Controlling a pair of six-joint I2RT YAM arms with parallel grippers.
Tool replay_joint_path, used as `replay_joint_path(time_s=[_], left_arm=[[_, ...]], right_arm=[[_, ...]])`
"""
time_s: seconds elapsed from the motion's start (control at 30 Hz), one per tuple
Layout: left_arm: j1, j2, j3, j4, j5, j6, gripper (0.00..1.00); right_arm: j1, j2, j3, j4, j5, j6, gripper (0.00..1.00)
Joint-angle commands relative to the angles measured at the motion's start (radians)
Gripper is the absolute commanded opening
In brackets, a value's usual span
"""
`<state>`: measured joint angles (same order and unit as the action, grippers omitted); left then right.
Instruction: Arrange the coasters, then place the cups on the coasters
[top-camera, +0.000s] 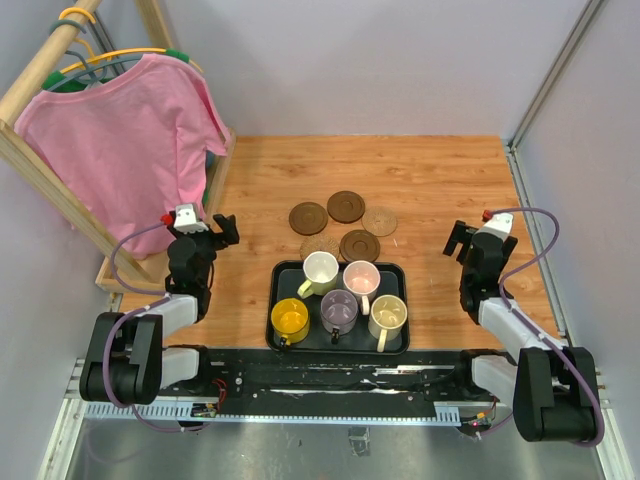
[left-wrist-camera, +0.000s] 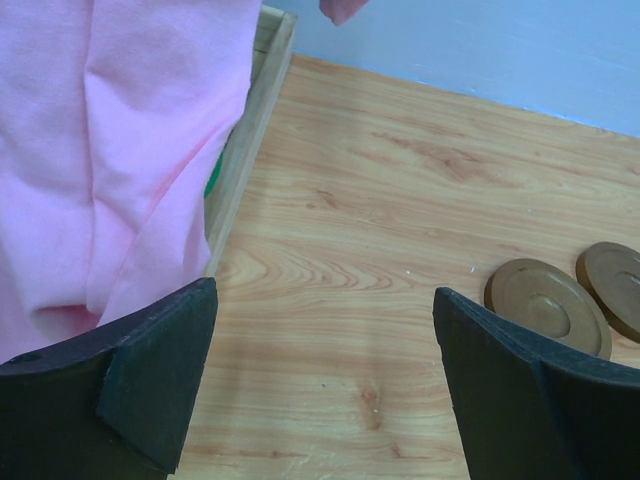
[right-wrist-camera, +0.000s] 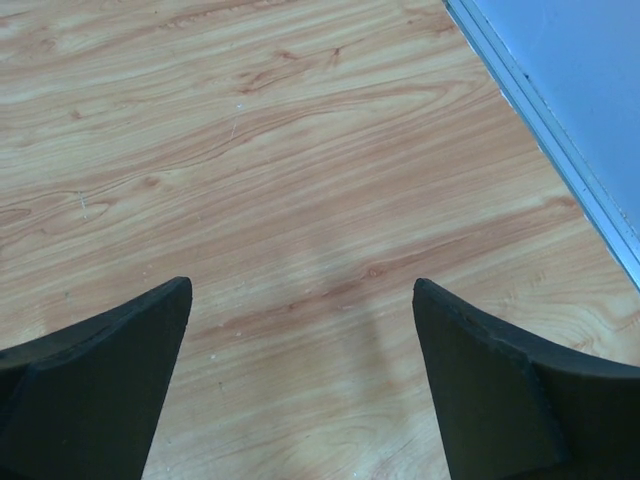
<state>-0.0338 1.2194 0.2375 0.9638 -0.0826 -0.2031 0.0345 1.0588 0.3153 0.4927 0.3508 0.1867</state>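
Both grippers hang spread wide and hold nothing: our left gripper (top-camera: 212, 232) at nine o'clock of the coasters (top-camera: 340, 228), our right gripper (top-camera: 466, 240) at three o'clock. The five coasters lie in a loose cluster on the table (top-camera: 430, 180), just at twelve o'clock of the black tray (top-camera: 283, 270), where the five cups (top-camera: 339, 310) stand. We judge the discs thin, stiff and light (awkward to get a finger under), so we would pinch each by its rim. The cups look glossy and breakable, best taken across the lip.
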Motion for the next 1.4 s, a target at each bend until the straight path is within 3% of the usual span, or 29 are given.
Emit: replay_joint_path(time_s=[0.0, 0.17, 0.33, 0.37, 0.4, 0.43, 0.5, 0.57, 0.8, 1.03, 1.37], left_arm=[[0.008, 0.006, 0.020, 0.054, 0.043, 0.029, 0.92], [0.008, 0.004, 0.006, 0.080, 0.065, 0.039, 0.85], [0.008, -0.006, -0.022, 0.135, 0.108, 0.056, 0.55], [0.008, -0.006, -0.023, 0.137, 0.117, 0.058, 0.48], [0.008, -0.006, -0.023, 0.138, 0.125, 0.062, 0.40], [0.008, -0.007, -0.023, 0.138, 0.133, 0.064, 0.31], [0.008, -0.012, -0.023, 0.139, 0.142, 0.060, 0.11], [0.008, -0.016, -0.026, 0.152, 0.156, 0.044, 0.01], [0.007, 0.075, 0.059, 0.215, 0.302, -0.062, 0.01], [-0.003, 0.314, 0.238, 0.346, 0.513, -0.206, 0.00], [-0.120, 0.485, 0.362, 0.294, 0.556, -0.129, 0.01]], right_arm=[[-0.007, 0.019, 0.041, -0.011, -0.009, -0.007, 0.88], [-0.007, 0.038, 0.050, 0.014, -0.081, -0.040, 0.62], [-0.007, 0.063, 0.091, -0.003, -0.172, -0.049, 0.39], [-0.007, 0.063, 0.099, -0.008, -0.202, -0.046, 0.30], [-0.007, 0.063, 0.107, -0.011, -0.236, -0.047, 0.07], [-0.007, 0.063, 0.119, -0.019, -0.266, -0.041, 0.02], [-0.007, 0.061, 0.143, -0.041, -0.327, -0.035, 0.01], [-0.007, 0.061, 0.168, -0.058, -0.383, -0.020, 0.01], [-0.007, 0.139, 0.307, -0.118, -0.546, 0.038, 0.01], [0.012, 0.342, 0.490, -0.155, -0.756, 0.091, 0.01], [0.209, 0.530, 0.628, -0.296, -0.744, -0.020, 0.01]])
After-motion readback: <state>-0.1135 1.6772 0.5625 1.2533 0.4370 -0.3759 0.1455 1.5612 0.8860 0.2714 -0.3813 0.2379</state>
